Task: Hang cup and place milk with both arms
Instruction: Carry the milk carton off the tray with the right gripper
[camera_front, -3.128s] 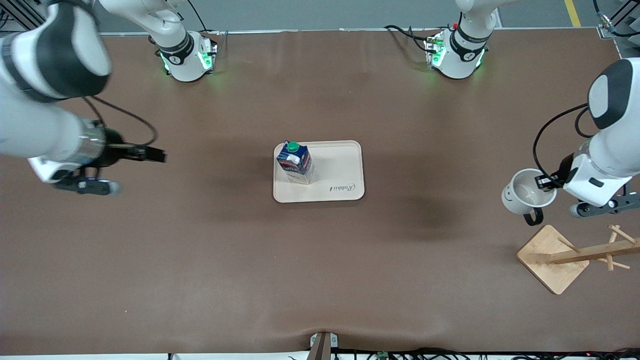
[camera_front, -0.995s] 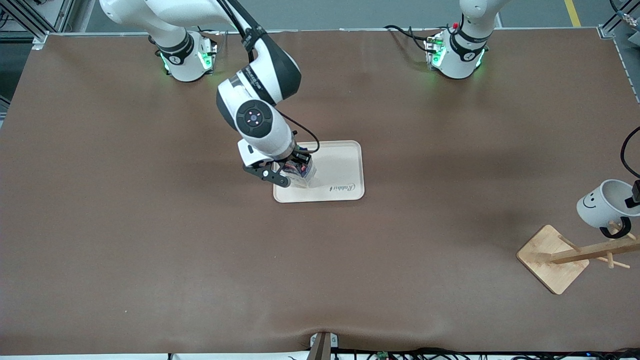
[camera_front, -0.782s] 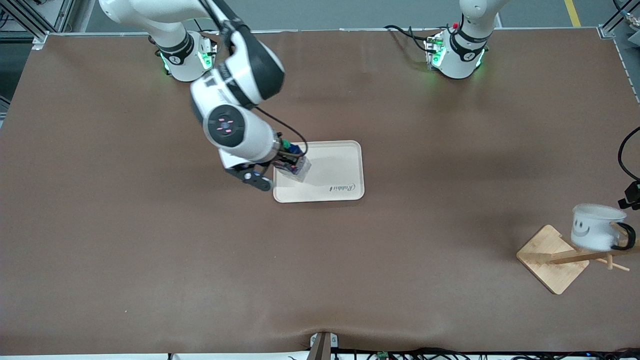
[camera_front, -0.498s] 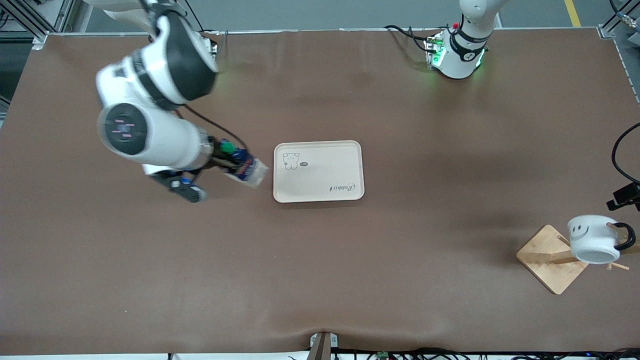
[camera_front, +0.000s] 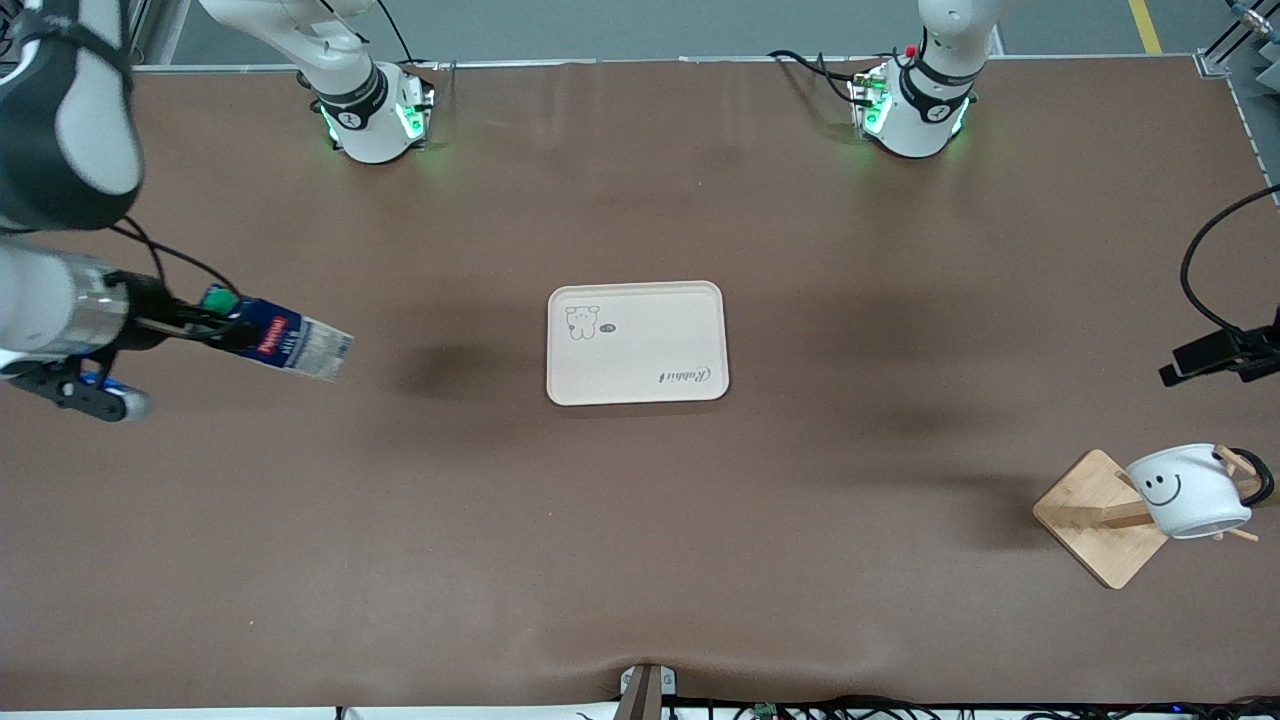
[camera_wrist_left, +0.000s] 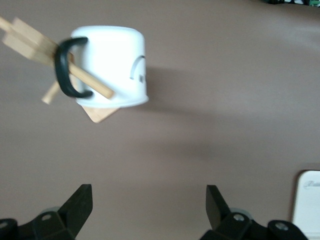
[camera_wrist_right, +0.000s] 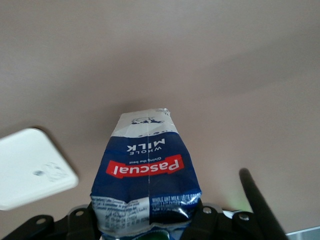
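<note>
Over the tabletop's edge at the right arm's end, my right pincer (camera_front: 190, 322) pinches the milk (camera_front: 285, 343) near its green cap, carton hanging almost upright in the air. I judge it can be lowered as it is, base first. Mid-tabletop sits the beige tray (camera_front: 637, 342), bare, with nothing blocking the way. Near the corner at the left arm's end, the cup (camera_front: 1187, 490) hangs by its handle on the wooden rack (camera_front: 1102, 518); my left pincer (camera_front: 1205, 357) hovers close by, spread and holding nothing.
</note>
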